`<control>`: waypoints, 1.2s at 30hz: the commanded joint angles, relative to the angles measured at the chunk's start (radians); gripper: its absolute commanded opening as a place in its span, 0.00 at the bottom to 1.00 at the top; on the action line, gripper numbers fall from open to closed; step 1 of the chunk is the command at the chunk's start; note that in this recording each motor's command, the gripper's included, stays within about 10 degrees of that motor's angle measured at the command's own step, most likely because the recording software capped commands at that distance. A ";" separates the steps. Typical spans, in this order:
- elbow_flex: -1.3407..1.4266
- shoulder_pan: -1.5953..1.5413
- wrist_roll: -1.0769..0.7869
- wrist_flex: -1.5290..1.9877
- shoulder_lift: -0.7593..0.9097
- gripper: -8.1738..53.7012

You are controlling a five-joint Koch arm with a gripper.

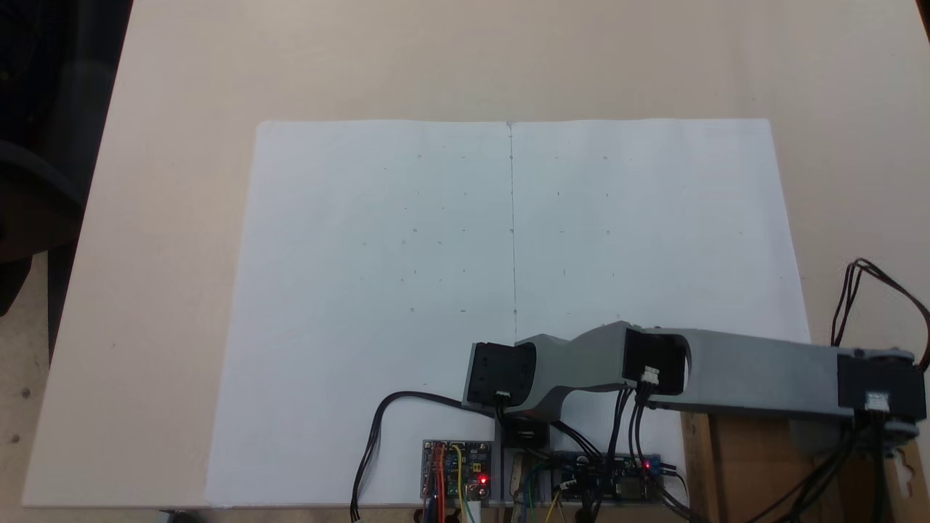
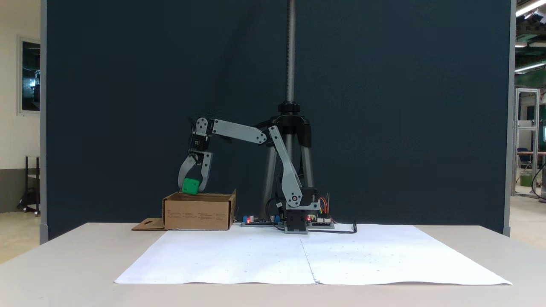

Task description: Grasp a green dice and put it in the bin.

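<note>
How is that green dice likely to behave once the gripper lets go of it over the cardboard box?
The green dice looks rigid, keeping its cube shape between the gripper jaws. It seems light, since the thin fingers carry it. Its rounded edges suggest it may tumble a little on landing, though the bin walls should probably contain it.

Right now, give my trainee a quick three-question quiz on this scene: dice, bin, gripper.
1. True or false: the dice lies on the white paper.
2. What does the gripper hold?
3. The dice is: A) over the bin, at its rim B) beside the circuit boards C) on the bare table.

Key:
1. False; it sits between the gripper's fingers.
2. The green dice.
3. A.
</note>
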 commanded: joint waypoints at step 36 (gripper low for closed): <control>0.141 0.038 -0.107 -0.351 0.117 0.85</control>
